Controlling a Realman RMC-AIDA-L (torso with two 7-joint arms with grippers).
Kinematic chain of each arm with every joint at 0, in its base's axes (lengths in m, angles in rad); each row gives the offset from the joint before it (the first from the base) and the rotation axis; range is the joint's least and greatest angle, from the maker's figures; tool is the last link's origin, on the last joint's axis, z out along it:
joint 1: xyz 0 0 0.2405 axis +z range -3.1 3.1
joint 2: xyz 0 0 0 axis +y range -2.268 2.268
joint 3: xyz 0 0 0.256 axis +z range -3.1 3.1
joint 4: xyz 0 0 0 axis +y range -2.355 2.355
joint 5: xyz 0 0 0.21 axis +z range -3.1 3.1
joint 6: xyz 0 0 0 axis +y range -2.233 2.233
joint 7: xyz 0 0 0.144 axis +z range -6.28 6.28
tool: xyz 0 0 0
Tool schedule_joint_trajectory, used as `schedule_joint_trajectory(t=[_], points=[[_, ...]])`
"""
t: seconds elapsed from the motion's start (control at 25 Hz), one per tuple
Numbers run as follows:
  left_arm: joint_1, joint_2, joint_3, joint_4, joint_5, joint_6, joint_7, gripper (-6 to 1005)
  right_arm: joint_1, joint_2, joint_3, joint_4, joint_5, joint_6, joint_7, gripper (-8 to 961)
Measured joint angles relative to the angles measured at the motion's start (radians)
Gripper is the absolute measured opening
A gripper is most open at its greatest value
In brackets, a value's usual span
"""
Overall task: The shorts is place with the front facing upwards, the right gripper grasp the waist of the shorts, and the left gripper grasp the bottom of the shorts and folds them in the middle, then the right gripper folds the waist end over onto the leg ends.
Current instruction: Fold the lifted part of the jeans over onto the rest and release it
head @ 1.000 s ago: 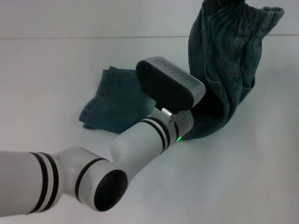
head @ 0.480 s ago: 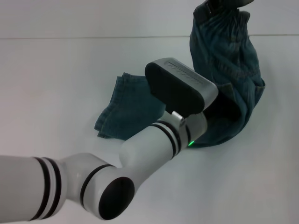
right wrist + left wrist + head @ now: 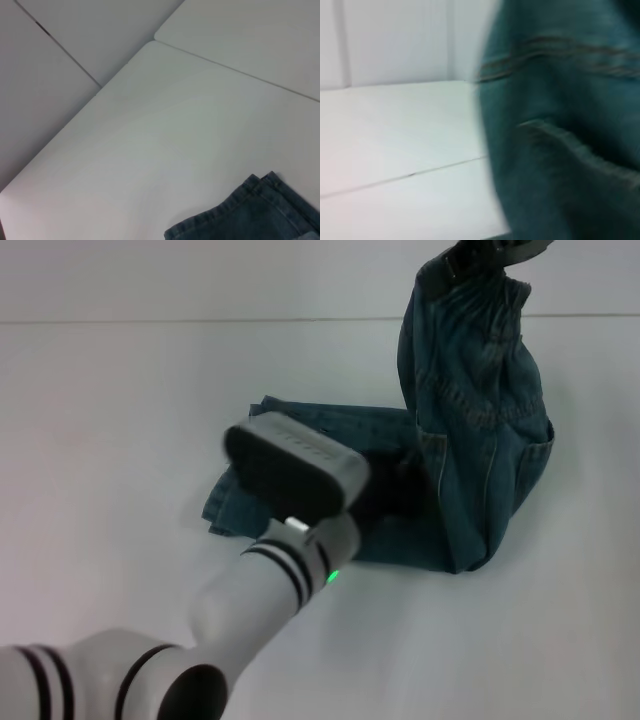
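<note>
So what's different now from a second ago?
The left arm's grey-topped module has swung down and toward the robot's left, uncovering more of the flat denim. The leg ends shifted slightly rightward. The right gripper still holds the waist up, the shorts hanging narrower.

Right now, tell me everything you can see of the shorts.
The shorts are blue denim with lighter stitching. The gathered waist is lifted at the far edge of the head view by the right gripper; the cloth hangs down. The leg ends lie flat on the white table. The left gripper is at the middle.
</note>
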Motion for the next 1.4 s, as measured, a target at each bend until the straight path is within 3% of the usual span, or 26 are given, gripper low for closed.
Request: schedule_joint_trajectory(t=[0.2,0.44,0.64,0.8,1.08,1.28,1.32,1.4], points=[[0.071,0.000,-0.066,0.007,0.041,0.044,0.000,176,-0.003,0.001,-0.001,0.008,0.000,0.001,-0.005,64],[0.138,0.003,-0.163,0.028,0.104,0.156,0.000,400,-0.005,0.001,-0.001,0.010,0.000,0.006,-0.012,65],[0.166,0.010,-0.267,0.081,0.118,0.184,-0.034,429,-0.010,0.003,-0.001,0.011,0.001,0.013,-0.014,74],[0.192,0.022,-0.353,0.156,0.196,0.236,-0.194,447,-0.011,0.017,-0.001,0.011,0.002,0.019,-0.021,86],[0.214,0.081,-0.371,0.382,0.470,0.445,-0.807,451,0.010,0.067,-0.047,0.012,0.003,0.082,-0.038,107],[0.203,0.093,-0.362,0.622,0.632,0.666,-1.185,455,0.041,0.123,-0.099,0.030,0.004,0.152,-0.066,122],[0.204,0.099,-0.352,0.674,0.661,0.727,-1.251,455,0.062,0.147,-0.110,0.054,0.005,0.176,-0.082,125],[0.207,0.101,-0.346,0.694,0.668,0.752,-1.278,457,0.074,0.159,-0.121,0.068,0.005,0.191,-0.088,131]])
